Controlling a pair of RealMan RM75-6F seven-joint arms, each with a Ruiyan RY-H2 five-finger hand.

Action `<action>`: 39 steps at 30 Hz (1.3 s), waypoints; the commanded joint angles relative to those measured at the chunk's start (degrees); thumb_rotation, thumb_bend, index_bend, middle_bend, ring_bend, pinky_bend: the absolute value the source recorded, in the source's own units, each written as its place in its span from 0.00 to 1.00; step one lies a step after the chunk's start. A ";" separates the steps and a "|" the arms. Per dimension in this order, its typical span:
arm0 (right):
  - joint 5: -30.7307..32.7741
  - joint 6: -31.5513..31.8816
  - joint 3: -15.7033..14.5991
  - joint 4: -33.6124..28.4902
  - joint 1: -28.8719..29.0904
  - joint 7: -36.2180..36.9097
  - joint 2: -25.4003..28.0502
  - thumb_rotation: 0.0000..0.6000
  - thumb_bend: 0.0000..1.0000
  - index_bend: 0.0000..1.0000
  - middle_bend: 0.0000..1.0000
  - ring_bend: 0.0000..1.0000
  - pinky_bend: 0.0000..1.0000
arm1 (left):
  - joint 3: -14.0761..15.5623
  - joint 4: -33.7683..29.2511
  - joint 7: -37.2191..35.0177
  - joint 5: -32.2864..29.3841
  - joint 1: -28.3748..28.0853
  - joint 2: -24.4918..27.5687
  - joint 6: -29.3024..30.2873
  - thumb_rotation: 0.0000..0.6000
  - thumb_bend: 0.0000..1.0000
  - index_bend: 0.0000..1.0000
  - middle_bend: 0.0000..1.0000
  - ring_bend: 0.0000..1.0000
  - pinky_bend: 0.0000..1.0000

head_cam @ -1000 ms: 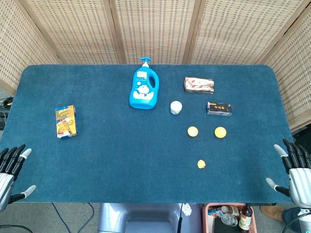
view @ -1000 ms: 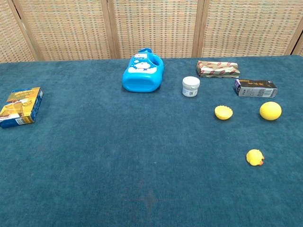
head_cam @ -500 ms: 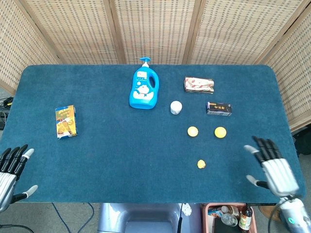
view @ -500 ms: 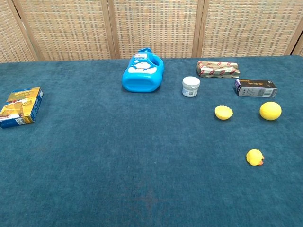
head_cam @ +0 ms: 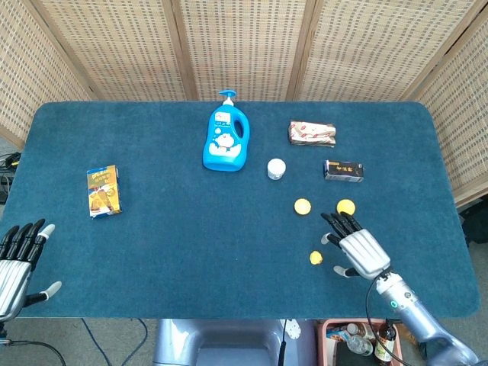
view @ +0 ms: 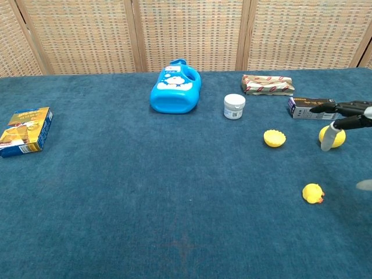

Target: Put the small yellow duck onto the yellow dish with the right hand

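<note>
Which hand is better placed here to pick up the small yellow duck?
The right hand: it is open beside the small yellow rubber duck. The left hand sits at the table's far left edge.

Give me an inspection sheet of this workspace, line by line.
Surface: blue cloth table.
Job's things: small yellow duck on the cloth; yellow dish holds nothing.
Clutter: yellow ball, blue bottle lying flat, white jar, dark box, foil packet, snack box.
Hands: right hand open beside the duck; left hand open at the table's edge.
Cables: cable below the near edge.
Surroundings: wicker screens; bin of bottles.
</note>
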 commanded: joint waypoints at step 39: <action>8.13 -9.31 -2.75 7.21 6.18 -5.32 -9.12 1.00 0.30 0.50 0.00 0.00 0.00 | -0.10 -0.12 1.33 -0.91 -0.78 -0.58 -1.04 1.00 0.00 0.00 0.00 0.00 0.00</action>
